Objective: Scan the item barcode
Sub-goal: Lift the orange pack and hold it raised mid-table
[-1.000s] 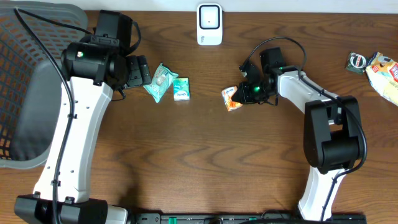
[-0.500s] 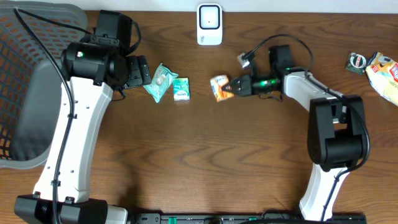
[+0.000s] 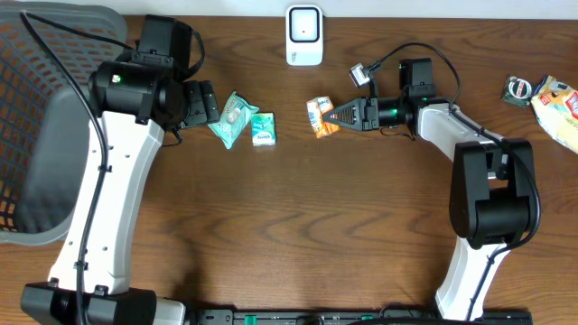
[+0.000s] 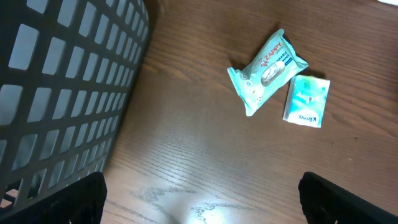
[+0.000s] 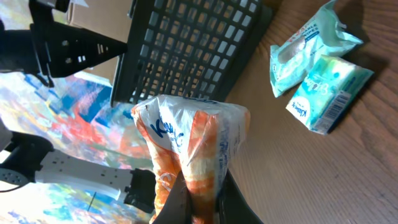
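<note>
**Overhead**
- Table (image 3: 298,226): brown wood grain.
- Scanner (image 3: 304,34): white, upright, at the far edge near the middle.
- Orange-and-white packet (image 3: 319,117): the task item. It lies nearer than the scanner and slightly to its right, well apart from it. It is held at the tip of the right gripper (image 3: 336,116), whose jaws are pinched on the packet's right end. The gripper lies level and points left.
- Left gripper (image 3: 202,102): on the left, just left of the teal wipes pack (image 3: 233,117), holding nothing.
- Small green tissue pack (image 3: 263,129): just right of the wipes pack, close beside it or touching.
- Black mesh basket (image 3: 36,108): at the far-left edge.
- Dark packet (image 3: 521,88) and yellow snack bag (image 3: 560,104): at the far-right edge, side by side.

**Left wrist**
- Fingertips (image 4: 81,199): at the two bottom corners, jaws spread wide, bare table between them.
- Basket wall (image 4: 62,93): fills the left side.
- Wipes pack (image 4: 268,71) and tissue pack (image 4: 306,99): on the table at upper right, side by side.

**Right wrist**
- Packet (image 5: 193,149): centre frame, crumpled, blue lettering on white. Its lower end is clamped between the two dark fingers (image 5: 169,208); no barcode is legible.
- Beyond it: basket (image 5: 186,50), wipes pack (image 5: 311,50) and tissue pack (image 5: 326,93) with a barcode on its side face.
- White-and-black left robot arm: at lower left.
</note>
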You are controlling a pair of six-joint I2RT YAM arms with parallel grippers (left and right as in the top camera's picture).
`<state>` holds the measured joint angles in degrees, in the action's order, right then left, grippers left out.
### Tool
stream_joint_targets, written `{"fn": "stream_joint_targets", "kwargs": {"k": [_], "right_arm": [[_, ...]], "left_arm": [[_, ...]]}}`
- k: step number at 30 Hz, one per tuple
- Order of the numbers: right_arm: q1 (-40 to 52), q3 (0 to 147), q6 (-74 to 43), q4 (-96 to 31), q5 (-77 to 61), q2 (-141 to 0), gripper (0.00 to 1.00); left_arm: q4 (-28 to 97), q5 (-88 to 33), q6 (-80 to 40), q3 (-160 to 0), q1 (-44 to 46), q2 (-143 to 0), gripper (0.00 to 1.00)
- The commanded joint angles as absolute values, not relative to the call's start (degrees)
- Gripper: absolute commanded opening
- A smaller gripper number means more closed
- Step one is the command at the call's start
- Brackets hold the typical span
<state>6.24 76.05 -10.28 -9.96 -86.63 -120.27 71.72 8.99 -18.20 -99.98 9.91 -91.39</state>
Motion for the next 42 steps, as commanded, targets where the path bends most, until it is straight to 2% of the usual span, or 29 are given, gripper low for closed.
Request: {"fn": "stream_joint_targets", "kwargs": {"k": [1,12,26,42], "right_arm": [[6.3,76.1,-12.0,-9.1,-89.3,-118.5,0.01],[6.3,76.1,-10.6,-7.8,-89.3,-118.5,0.01],[6.3,76.1,-10.0,1.2,-89.3,-118.5,0.01],[6.1,76.1,-10.0,2.6,-89.3,-118.5,0.01]], "left_arm": [[71.8,9.7,-18.7,-99.8,9.8,-91.3,0.98],[71.8,9.7,-18.7,-99.8,9.8,-91.3,0.98],[71.8,9.7,-18.7,-99.8,9.8,-91.3,0.98],[71.8,9.7,-18.7,-99.8,9.8,-91.3,0.98]]}}
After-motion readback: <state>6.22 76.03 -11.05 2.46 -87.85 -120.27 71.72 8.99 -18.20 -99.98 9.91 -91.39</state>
